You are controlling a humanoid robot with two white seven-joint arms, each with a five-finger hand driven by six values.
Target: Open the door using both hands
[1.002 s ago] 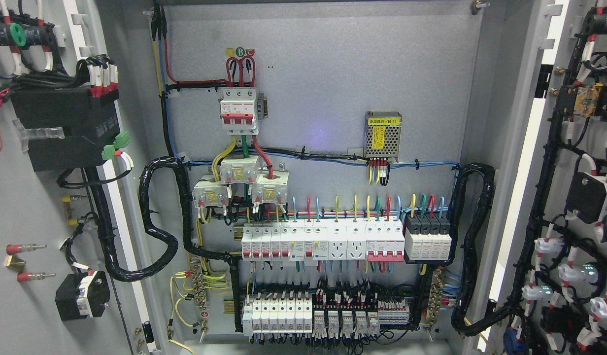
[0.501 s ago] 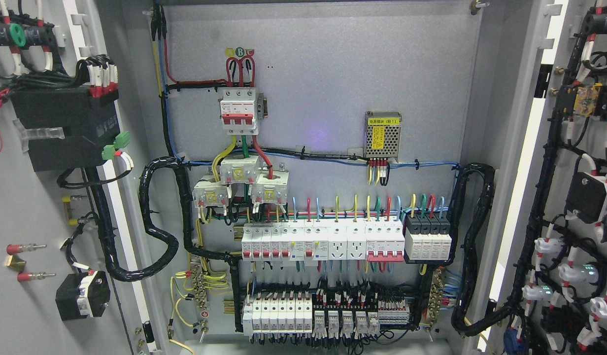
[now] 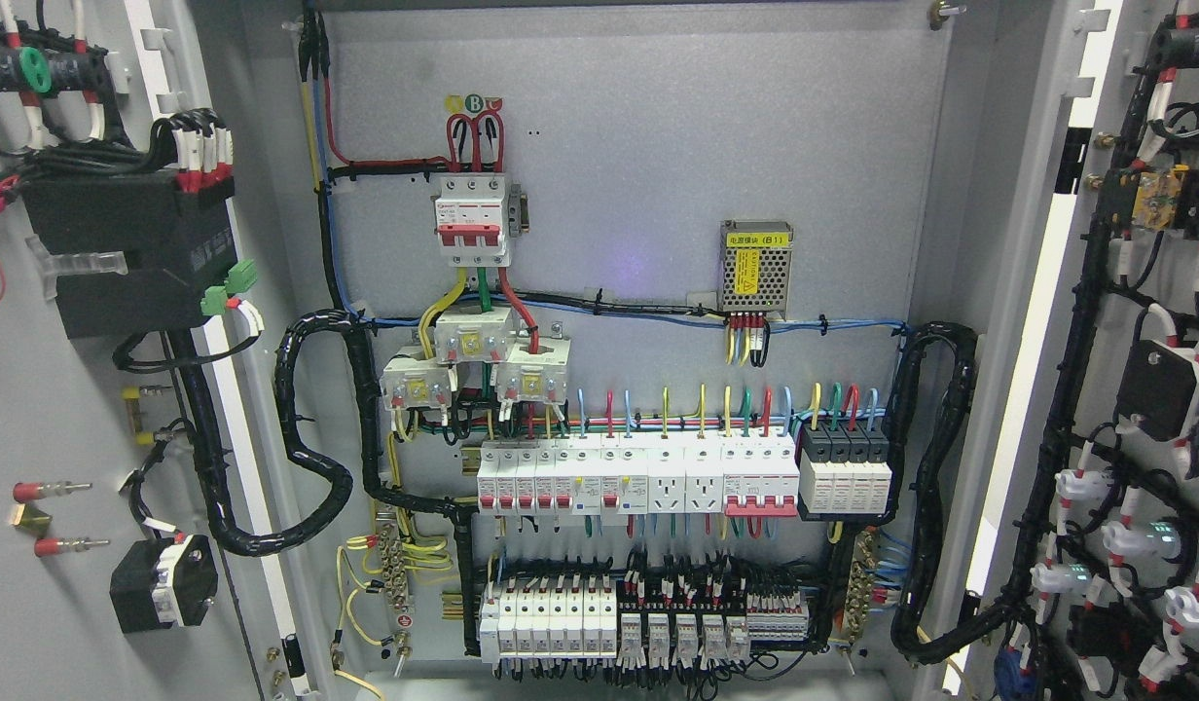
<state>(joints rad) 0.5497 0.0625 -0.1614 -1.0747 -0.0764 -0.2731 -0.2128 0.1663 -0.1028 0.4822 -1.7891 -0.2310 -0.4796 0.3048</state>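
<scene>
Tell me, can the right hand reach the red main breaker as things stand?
Probably yes: both doors stand wide open and nothing blocks the breaker, but no hand is in view, so I cannot judge its reach.

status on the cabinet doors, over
Both hands out of view. Left door and right door swung wide open, breaker panel exposed. Nothing in the way.

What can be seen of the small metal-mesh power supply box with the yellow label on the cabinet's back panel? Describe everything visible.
The power supply box is a small, upright, rectangular unit in perforated silvery metal, fixed to the grey back panel, right of centre. A yellow strip with dark print runs along its top and a yellow sticker sits on its front. Red, yellow and black wires leave its underside and hang down. A black and blue cable bundle runs level just below it. No robot hand shows near it.
</scene>
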